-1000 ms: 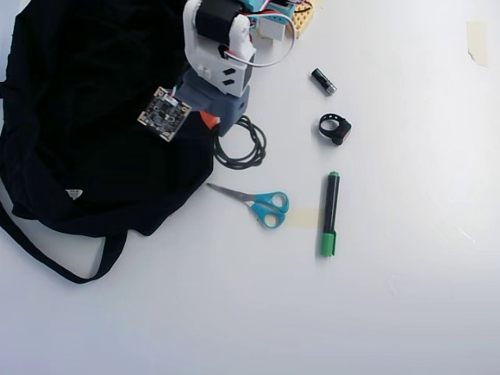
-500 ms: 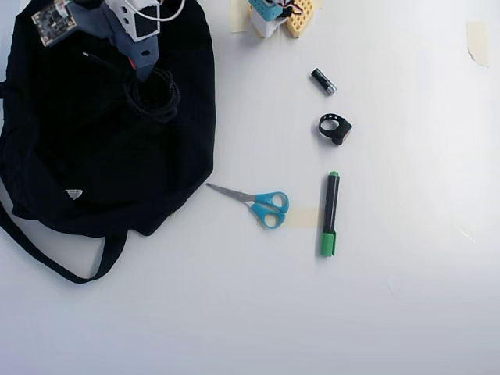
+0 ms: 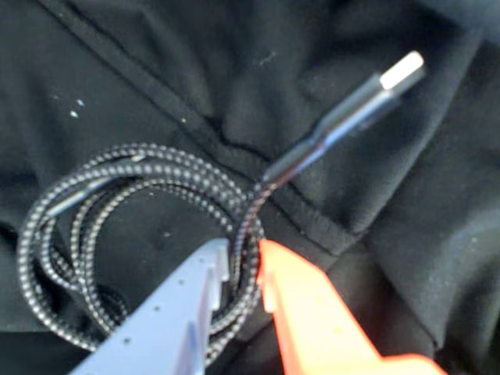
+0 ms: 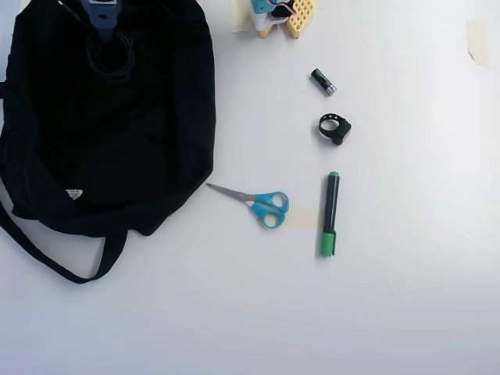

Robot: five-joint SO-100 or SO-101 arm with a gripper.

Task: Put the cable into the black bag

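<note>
The claw pinches the light, floppy braided cable over the black bag; gripping bunched coils prevents slipping.

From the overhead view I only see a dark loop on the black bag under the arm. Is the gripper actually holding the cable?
Observer: Yes. In the wrist view the gripper is closed on a strand of the coiled cable.
Operator: Where's the plug?
Observer: The metal plug sticks out up and right, lying free on the black bag.
Operator: Is the coil inside?
Observer: It lies on fabric beside a seam; I cannot tell whether that is inside.
</note>
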